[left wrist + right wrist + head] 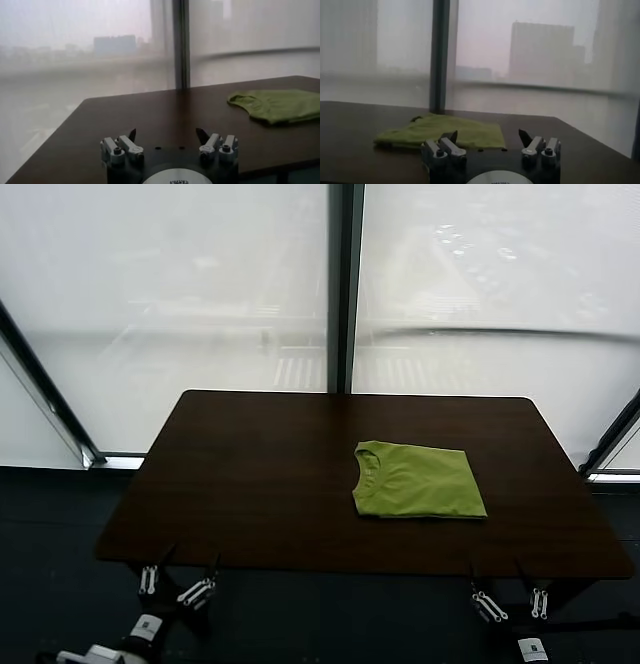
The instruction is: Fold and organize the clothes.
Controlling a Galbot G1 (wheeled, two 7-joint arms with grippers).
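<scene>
- While both arms wait off the dark brown wooden table [250, 484], I see the lime-green folded T-shirt [418, 481] lying right of its centre.
- Left gripper [177, 584] below its near edge, fingers spread.
- Right gripper [510, 599] likewise, spread, empty.

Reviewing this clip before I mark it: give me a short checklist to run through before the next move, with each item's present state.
1. T-shirt folded into a compact rectangle: ok.
2. T-shirt lies fully on the table, away from the edges: ok.
3. Left gripper back at the table's near edge, jaws open, holding nothing: ok.
4. Right gripper back at the near edge, jaws open, holding nothing: ok.
5. Printed side faces down or inward: cannot tell.
</scene>
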